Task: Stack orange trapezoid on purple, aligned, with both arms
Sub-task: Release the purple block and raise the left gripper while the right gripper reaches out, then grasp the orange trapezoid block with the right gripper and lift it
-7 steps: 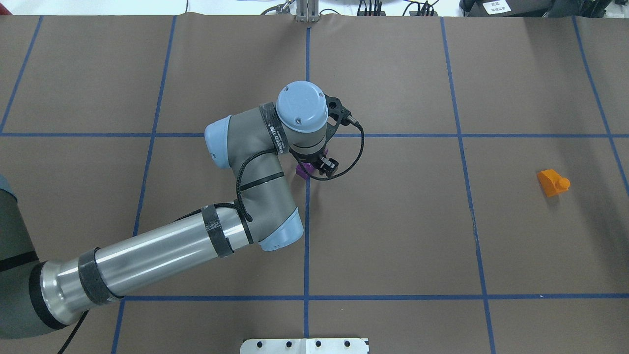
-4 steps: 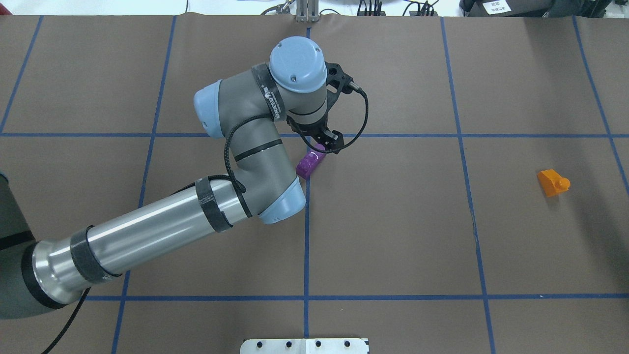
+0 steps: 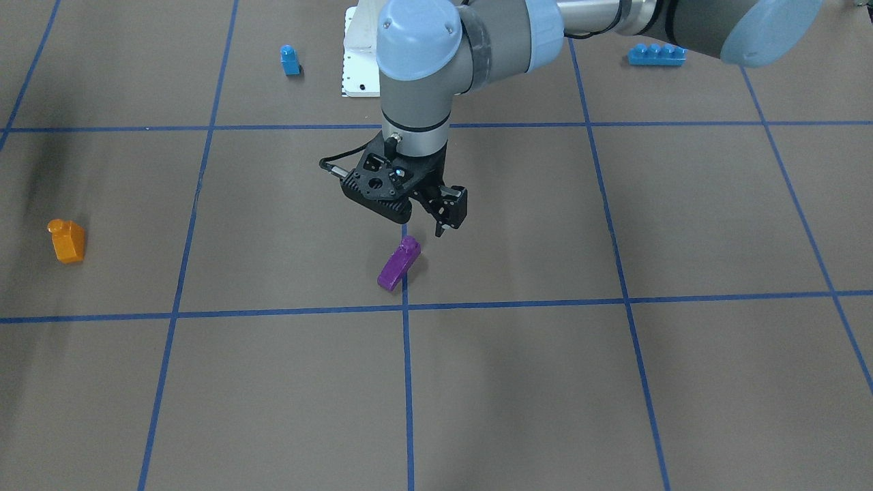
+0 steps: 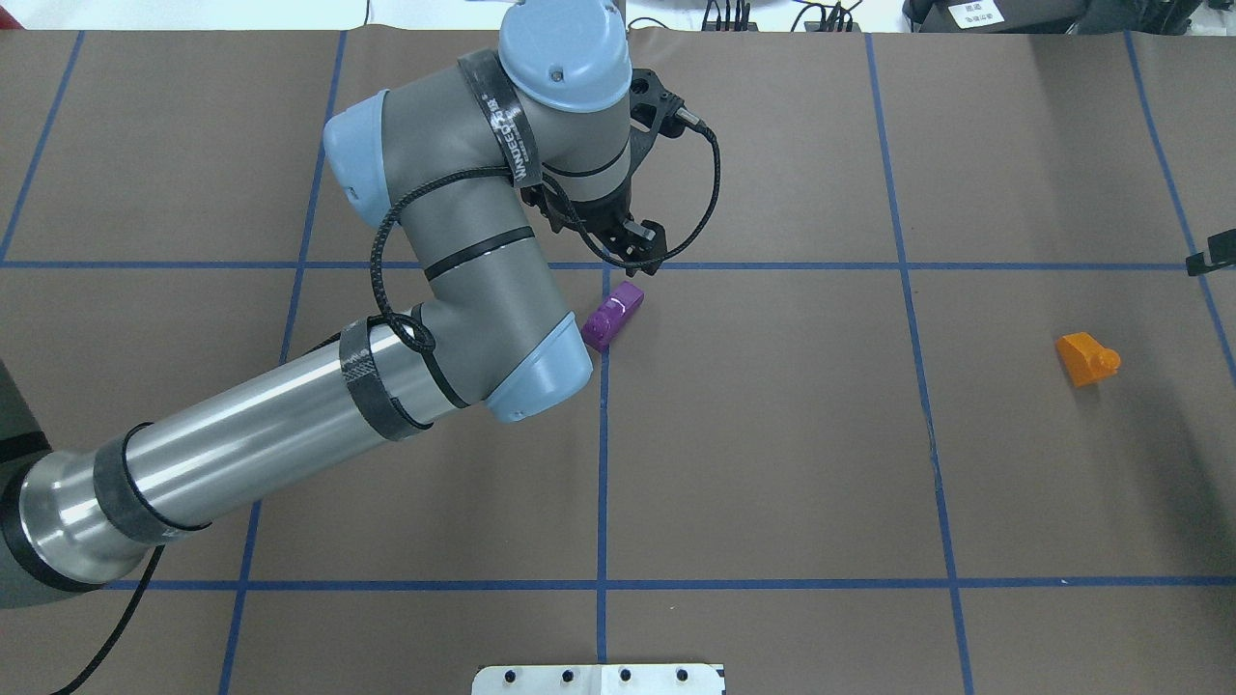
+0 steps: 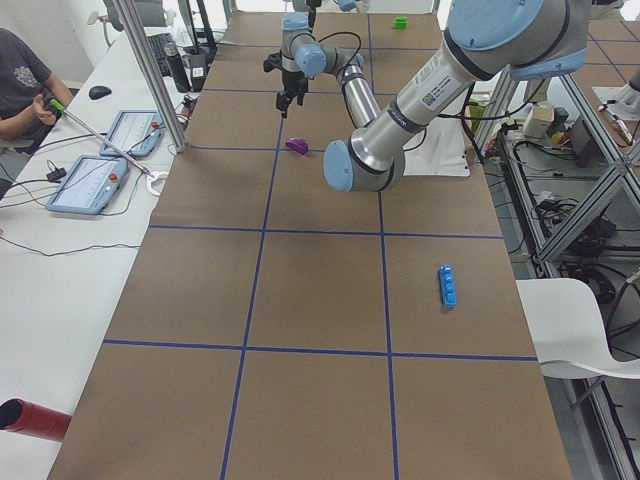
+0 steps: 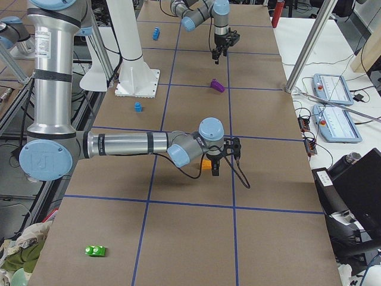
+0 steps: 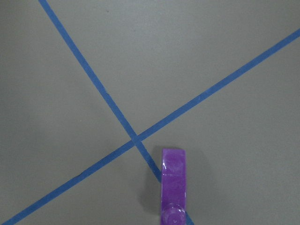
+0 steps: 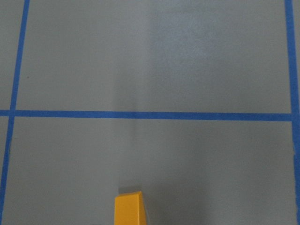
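Note:
The purple brick lies free on the table at a blue tape crossing; it also shows in the front view and the left wrist view. My left gripper hangs above and just beyond it, open and empty, as the front view shows. The orange trapezoid sits alone far to the right, also in the front view and the right wrist view. My right gripper hovers by it; only a black tip shows overhead, and I cannot tell whether it is open or shut.
A small blue single-stud brick and a long blue brick lie near the white pedestal base. A green brick lies at the table's right end. Operator tablets sit beside the table's far edge.
My left gripper has let go of the purple brick, risen and moved away toward the table's far side. The brick stays on the table. A black tip of the right gripper has entered at the right edge.

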